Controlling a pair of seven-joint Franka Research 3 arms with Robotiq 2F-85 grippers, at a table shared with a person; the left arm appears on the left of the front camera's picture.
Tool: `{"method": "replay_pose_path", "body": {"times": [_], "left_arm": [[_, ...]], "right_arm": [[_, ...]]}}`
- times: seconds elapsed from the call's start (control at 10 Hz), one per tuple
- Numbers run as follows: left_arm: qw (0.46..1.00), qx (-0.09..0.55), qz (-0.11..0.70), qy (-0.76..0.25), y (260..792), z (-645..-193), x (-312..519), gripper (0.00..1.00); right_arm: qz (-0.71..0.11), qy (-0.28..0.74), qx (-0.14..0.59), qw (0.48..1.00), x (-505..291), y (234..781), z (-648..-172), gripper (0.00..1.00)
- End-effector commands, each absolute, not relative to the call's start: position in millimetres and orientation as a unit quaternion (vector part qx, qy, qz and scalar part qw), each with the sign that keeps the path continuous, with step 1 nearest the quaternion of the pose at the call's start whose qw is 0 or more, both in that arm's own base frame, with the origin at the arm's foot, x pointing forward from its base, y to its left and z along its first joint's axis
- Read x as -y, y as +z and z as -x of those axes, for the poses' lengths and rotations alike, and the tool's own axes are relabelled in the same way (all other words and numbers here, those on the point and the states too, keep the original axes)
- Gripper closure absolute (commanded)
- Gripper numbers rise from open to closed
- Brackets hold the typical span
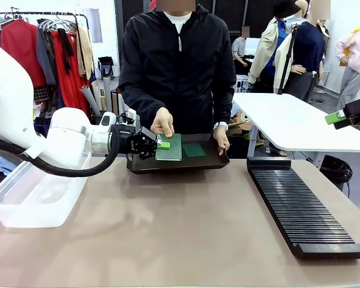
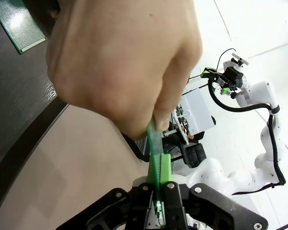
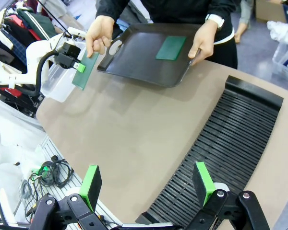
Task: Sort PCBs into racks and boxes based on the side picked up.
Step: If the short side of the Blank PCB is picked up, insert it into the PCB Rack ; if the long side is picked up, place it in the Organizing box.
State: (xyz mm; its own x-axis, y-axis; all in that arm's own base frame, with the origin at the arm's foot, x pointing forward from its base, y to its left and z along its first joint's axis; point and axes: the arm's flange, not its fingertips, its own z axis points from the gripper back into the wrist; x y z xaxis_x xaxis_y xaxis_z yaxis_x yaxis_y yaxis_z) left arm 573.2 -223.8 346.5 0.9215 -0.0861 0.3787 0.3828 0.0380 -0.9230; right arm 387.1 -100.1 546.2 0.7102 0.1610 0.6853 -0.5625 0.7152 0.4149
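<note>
One PCB [image 1: 171, 150] stands upright, long axis vertical, clamped in the left gripper [image 1: 162, 144], a hand [image 1: 162, 122] pinching its top.

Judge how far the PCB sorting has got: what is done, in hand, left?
Done: nothing; rack and box hold no boards. In hand: the left gripper is shut on one PCB that the person's hand also holds at the edge of the tray. Left: placing it, then the second PCB in the tray. Right gripper open.
</note>
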Motion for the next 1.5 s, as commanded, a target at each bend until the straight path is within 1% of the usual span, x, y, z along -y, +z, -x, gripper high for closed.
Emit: {"method": "replay_pose_path", "body": {"times": [0.0, 1.4], "left_arm": [[0.710, 0.114, 0.675, -0.168, 347.2, -572.5, 224.6, 1.00], [0.712, 0.110, 0.674, -0.165, 346.6, -573.2, 223.9, 1.00]], "right_arm": [[-0.315, 0.207, 0.326, 0.867, 99.1, 545.6, -387.9, 0.00], [-0.315, 0.207, 0.326, 0.867, 99.1, 545.6, -387.9, 0.00]]}}
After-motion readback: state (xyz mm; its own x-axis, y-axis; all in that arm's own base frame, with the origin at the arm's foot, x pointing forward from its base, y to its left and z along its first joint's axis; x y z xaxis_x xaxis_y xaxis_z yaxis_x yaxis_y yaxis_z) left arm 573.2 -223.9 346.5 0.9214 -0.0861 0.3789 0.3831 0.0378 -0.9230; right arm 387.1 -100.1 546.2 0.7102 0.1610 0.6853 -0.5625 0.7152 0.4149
